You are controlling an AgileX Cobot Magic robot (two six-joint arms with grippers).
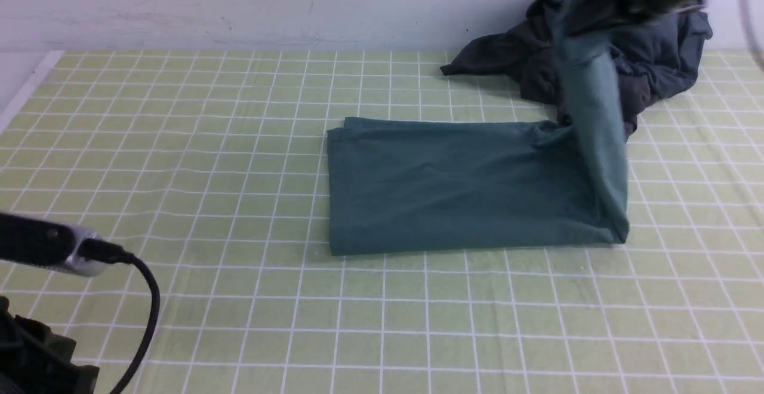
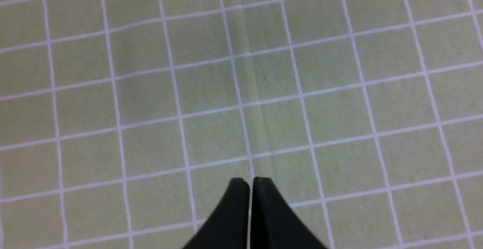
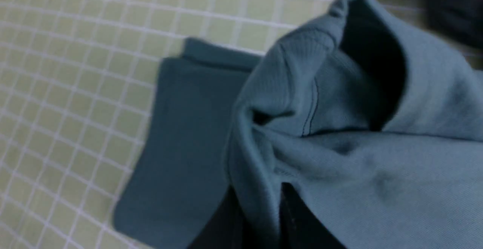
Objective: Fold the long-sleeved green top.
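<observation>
Two tools, one garment in hand. The green top point(image 1: 465, 197) lies right of centre on the bench point(image 1: 179, 143), a flat rectangle whose long axis runs across the bench from the robot's left to its right. Its left short edge lies flat; its right end rises as a steep band of cloth to the right tool point(image 3: 260, 215) at the far right. In the right wrist view we see that tool closed upon a pinch of the top's fabric, a ribbed edge just beyond the grip; whether cuff, hem or collar we cannot tell. Behind the lifted end sits a heap of dark clothes point(image 1: 656, 65), very near the top's far right corner.

The left tool point(image 2: 251, 183) hangs over bare bench at the near left, jaws pressed together on nothing, well apart from the top.

We judge the step in hand to be a fold along the long axis. The governing relation: the flat part of the top lies to the left of the right tool, so the raised end would travel leftward over it, toward the left short edge. The right arm, holding the cloth, is the nearer; the left would need a long reach. The likely risk is drag on the flat layers beneath.
</observation>
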